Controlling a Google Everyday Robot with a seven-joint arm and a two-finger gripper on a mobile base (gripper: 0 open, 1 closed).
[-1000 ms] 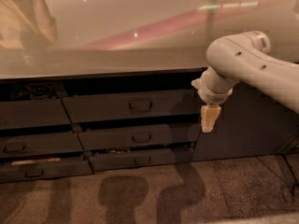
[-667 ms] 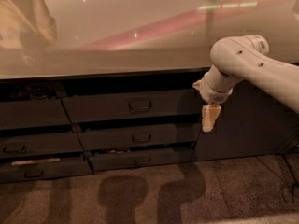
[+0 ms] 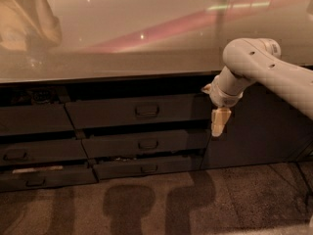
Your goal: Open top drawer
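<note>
Dark grey top drawer [image 3: 107, 114] sits under the bench [image 3: 146, 43]; the claw [image 3: 218, 129] hangs at its 3 o'clock, wide open.

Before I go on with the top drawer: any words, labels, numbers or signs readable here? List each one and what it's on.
No text can be read anywhere.
top drawer: plain dark front with a bar handle, no label.
countertop: only reflections, no writing.
gripper, hanging by the top drawer's right end: no marking visible.
pale strip on a lower left drawer: too blurred to tell whether it carries text.
</note>
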